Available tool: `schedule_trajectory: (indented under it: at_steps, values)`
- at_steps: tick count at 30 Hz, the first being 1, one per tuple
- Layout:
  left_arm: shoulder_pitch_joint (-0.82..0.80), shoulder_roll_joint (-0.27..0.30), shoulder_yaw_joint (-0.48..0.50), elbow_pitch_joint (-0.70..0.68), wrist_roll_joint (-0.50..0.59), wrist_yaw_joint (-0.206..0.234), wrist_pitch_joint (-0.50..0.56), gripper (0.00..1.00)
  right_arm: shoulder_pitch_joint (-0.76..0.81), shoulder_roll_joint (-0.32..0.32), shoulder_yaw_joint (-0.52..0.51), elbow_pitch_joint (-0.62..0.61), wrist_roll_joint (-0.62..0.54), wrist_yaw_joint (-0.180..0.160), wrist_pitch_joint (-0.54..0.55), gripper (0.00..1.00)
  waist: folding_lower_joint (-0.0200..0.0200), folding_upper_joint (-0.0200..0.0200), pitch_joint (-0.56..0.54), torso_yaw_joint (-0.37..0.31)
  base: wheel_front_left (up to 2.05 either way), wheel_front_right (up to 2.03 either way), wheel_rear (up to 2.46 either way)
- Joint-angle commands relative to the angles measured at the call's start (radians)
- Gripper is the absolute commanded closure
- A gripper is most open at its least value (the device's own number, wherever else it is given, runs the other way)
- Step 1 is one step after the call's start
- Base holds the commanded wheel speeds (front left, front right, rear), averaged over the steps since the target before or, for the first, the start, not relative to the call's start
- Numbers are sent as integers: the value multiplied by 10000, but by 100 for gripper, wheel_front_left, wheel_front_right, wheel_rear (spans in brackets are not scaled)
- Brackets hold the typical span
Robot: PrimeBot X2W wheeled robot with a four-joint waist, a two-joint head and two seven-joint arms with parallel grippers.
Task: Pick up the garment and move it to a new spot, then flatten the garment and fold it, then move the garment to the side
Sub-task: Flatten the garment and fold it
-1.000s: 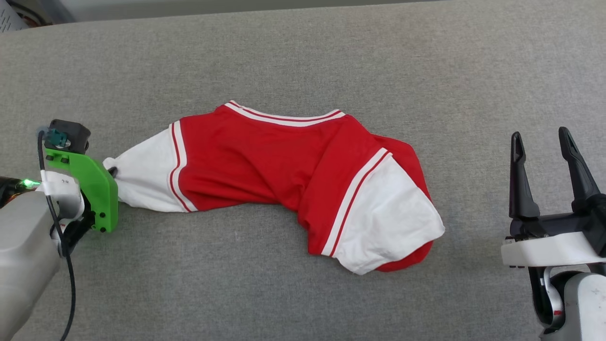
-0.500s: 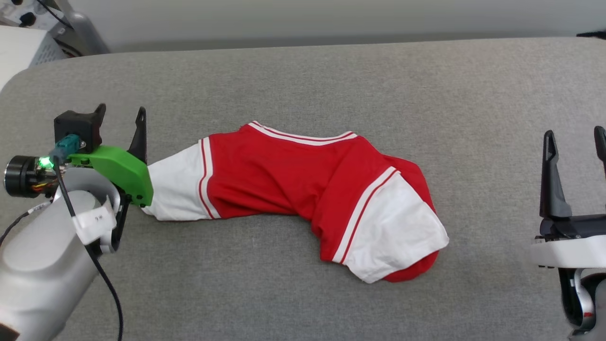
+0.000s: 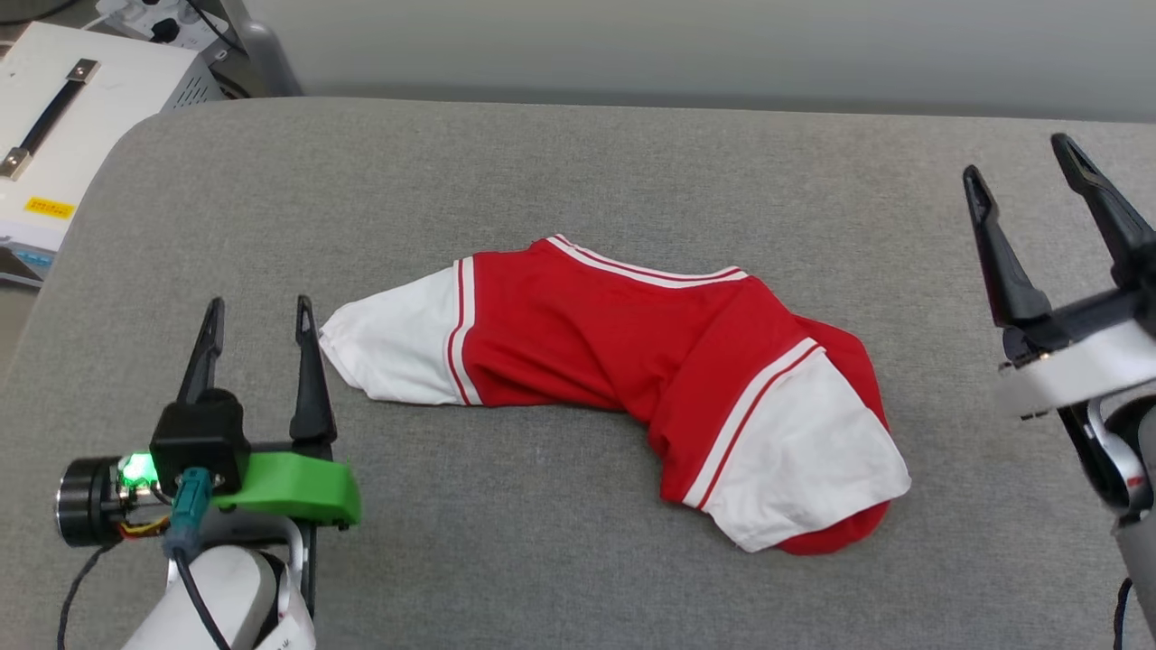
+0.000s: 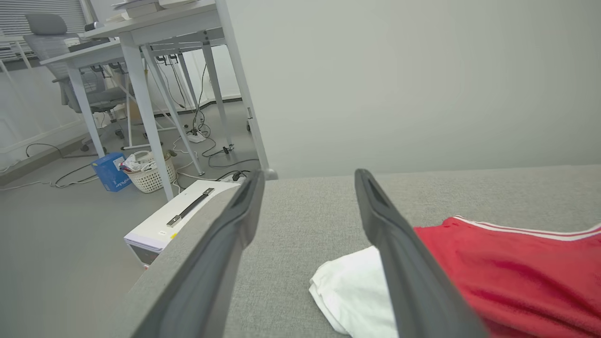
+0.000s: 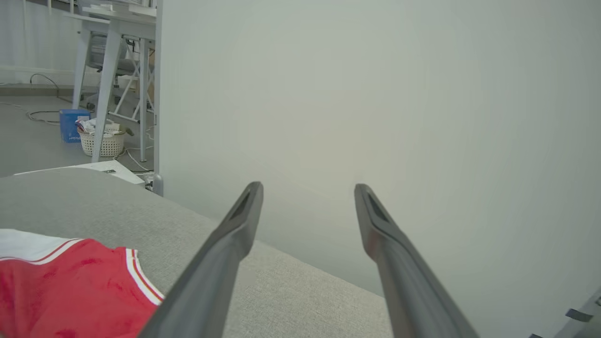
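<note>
Left pincer: a second ago clamped on the white sleeve tip, now let go, fingers spread wide, empty, backed off toward the robot. The head camera has tilted up since then, so the whole-view shift is no move of the things. Right pincer: wide open and empty, same as before.

Red soft-fabric T-shirt with white short sleeves lies bunched on the grey fabric-covered bench, between the two pincers and closer to the left one. Its long axis runs across from left pincer toward right pincer. One sleeve tip lies well below the left pincer's raised fingers, not touching them. The other sleeve end bends back toward the robot, well apart from the right pincer. Striped collar edge is on the far side.

Bench corner beyond the left pincer is rounded. Past it, off the bench: white box-shaped unit with dark handle. Further out: white-legged desks, white basket, blue box, cables on grey floor, pale wall.
</note>
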Motion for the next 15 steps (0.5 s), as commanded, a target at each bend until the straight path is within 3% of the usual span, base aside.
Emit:
schedule_trajectory:
  at_steps: [1, 8, 15]
  values:
    - [321, -180, 172, -84, 234, -53, -56, 0, -533, -315, 431, 180, 391, 29, 446, 0, 0, 0, 140, 116, 0, 0, 0]
    - [704, -1198, 887, -139, 1139, -742, -56, 0, -2799, -2120, 3688, 993, 2735, 29, 4199, 0, 0, 0, 748, 540, 0, 0, 0]
    - [441, -2107, 1361, -49, 1866, -1449, -56, 0, -4712, -2890, 6038, 1619, 4921, 29, 7389, 0, 0, 0, 1516, 1073, 0, 0, 0]
